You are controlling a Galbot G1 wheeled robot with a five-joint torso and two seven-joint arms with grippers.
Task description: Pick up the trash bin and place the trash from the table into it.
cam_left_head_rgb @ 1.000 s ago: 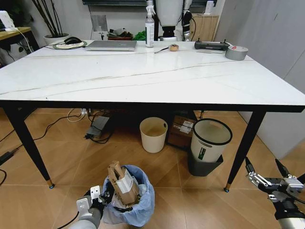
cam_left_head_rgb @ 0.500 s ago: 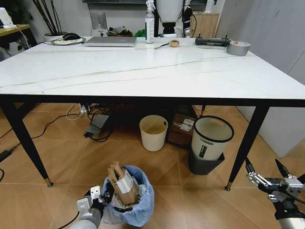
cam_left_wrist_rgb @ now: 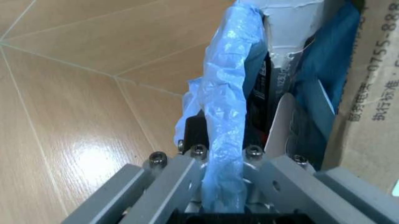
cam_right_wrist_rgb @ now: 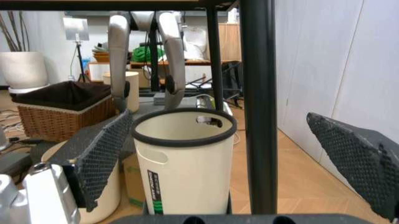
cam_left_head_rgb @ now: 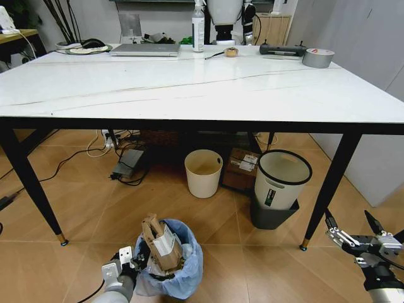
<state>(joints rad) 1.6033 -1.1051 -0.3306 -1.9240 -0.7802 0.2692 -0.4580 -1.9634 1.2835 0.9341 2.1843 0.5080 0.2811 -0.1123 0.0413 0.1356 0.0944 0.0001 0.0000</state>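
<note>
So, left gripper (cam_left_head_rgb: 129, 265): bottom left, clamped on the trash bin (cam_left_head_rgb: 180, 268) rim, blue bag pinched between its fingers (cam_left_wrist_rgb: 181, 179)
bin: floor, lower centre, probably cardboard box (cam_left_head_rgb: 159, 243) sticking out
right gripper (cam_left_head_rgb: 355, 233): bottom right, spread wide, empty
table (cam_left_head_rgb: 189, 95): upper half

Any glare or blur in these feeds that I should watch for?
Head view: the table gleams softly, and its underside is shadowed. Left wrist view: bright glare on the floor; the bin bag is sharp, the fingers slightly soft. Right wrist view: the near fingers are blurred.
</note>
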